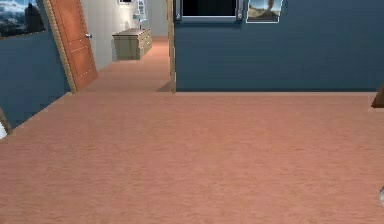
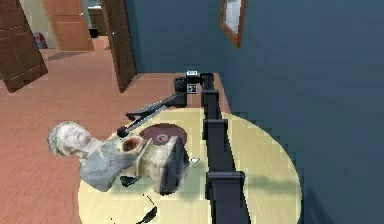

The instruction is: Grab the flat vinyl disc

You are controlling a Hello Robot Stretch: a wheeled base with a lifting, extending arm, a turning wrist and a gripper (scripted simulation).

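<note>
The reach toward the disc is the step in hand. The dark disc (image 2: 163, 133) lies flat on the bench (image 2: 265, 160), just beyond the bust (image 2: 118, 160). The gripper (image 2: 127, 129) hangs near the disc, also beyond the bust. I cannot tell whether it grips anything. The next move probably calls for lining up carefully on the disc's thin edge.

Round pale-yellow table (image 2: 268, 160); flat dark-red disc (image 2: 160, 132) lying near its far edge; pale bust (image 2: 112, 155) on its side, just beside disc; small dark bits (image 2: 131, 181) by bust.
</note>
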